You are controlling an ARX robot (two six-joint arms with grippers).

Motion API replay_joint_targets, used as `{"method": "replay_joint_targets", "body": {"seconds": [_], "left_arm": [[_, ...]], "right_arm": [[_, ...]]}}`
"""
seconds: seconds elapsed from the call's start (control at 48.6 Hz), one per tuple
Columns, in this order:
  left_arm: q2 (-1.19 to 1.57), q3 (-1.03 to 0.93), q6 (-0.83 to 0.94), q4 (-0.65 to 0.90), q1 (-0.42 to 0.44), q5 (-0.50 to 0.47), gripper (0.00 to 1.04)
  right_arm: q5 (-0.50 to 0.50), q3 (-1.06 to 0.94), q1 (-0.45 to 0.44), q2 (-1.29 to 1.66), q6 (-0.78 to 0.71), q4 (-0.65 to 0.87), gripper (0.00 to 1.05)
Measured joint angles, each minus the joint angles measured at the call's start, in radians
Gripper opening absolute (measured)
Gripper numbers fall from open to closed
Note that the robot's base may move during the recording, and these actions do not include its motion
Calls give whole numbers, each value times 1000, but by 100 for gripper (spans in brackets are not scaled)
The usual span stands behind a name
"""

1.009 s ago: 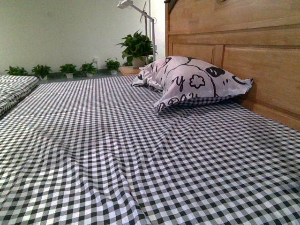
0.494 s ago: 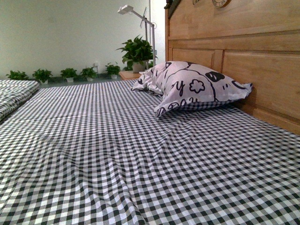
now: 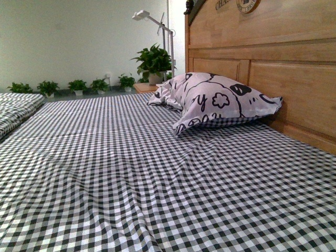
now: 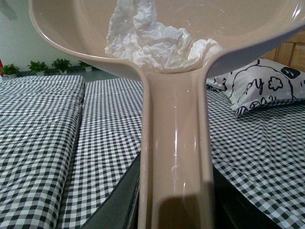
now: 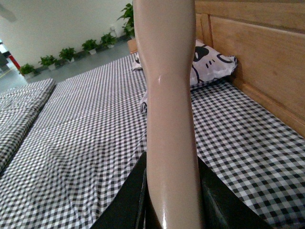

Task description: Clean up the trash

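A: Where's the trash [image 4: 150, 40]?
B: A crumpled white tissue wad, lying in the beige dustpan [image 4: 248, 26] bowl where the handle begins; the left gripper [image 4: 174, 200] clamps that handle.
A: The right gripper [image 5: 171, 200]?
B: Gripping a beige handle [image 5: 169, 95].
A: Any writing?
B: Headboard [image 3: 273, 63] lettering, too cut off to read; checked sheet [image 3: 131, 173], patterned pillow [image 3: 220, 100] against the headboard.

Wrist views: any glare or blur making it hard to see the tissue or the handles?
Left wrist view: the tissue is sharp and evenly lit in the dustpan; a bright glare streak runs down its handle, and a dark shadow sits at the base. Right wrist view: the handle shows only small highlights and looks slightly soft up close; the bed behind is clear.
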Motion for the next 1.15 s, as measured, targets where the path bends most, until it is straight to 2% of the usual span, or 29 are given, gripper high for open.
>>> {"method": "replay_joint_targets", "body": {"seconds": [1.153], "left_arm": [[0, 0, -4, 0, 0, 0, 26]], "right_arm": [[0, 0, 0, 0, -3, 0, 21]]}}
